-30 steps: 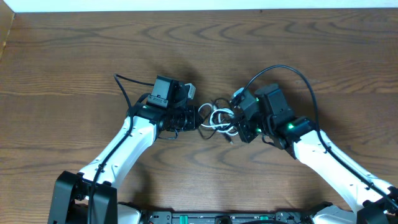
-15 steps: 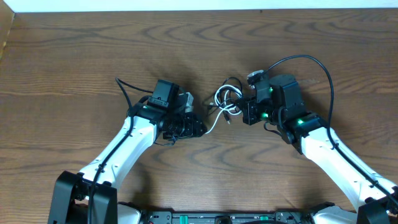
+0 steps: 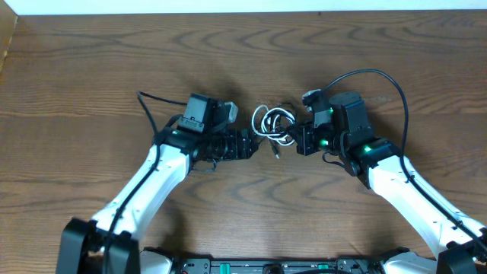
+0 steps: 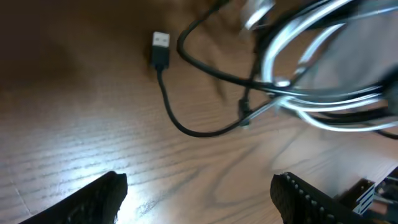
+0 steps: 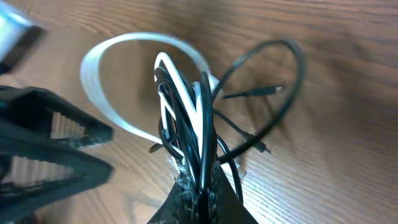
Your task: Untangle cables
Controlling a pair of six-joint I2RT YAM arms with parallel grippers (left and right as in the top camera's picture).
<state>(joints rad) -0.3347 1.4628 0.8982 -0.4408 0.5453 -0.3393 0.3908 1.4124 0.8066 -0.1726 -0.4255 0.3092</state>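
So, on the wooden table (image 3: 91,61) your right gripper (image 5: 202,186) is clamped on the cables (image 5: 186,124), white and black together, probably anchoring the tangle so a strand can be pulled free. Your left gripper (image 3: 245,144) is spread wide, bundle just ahead of its jaws, not between. One black USB plug (image 4: 160,50) lies loose.

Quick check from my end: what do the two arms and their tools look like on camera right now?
The left arm and right arm both have white shell links ending in black wrist housings. Green lights glow on the right one. A thick black wire arcs over the right wrist, and a thinner black wire trails from the left. The left tool and right tool have black fingers.
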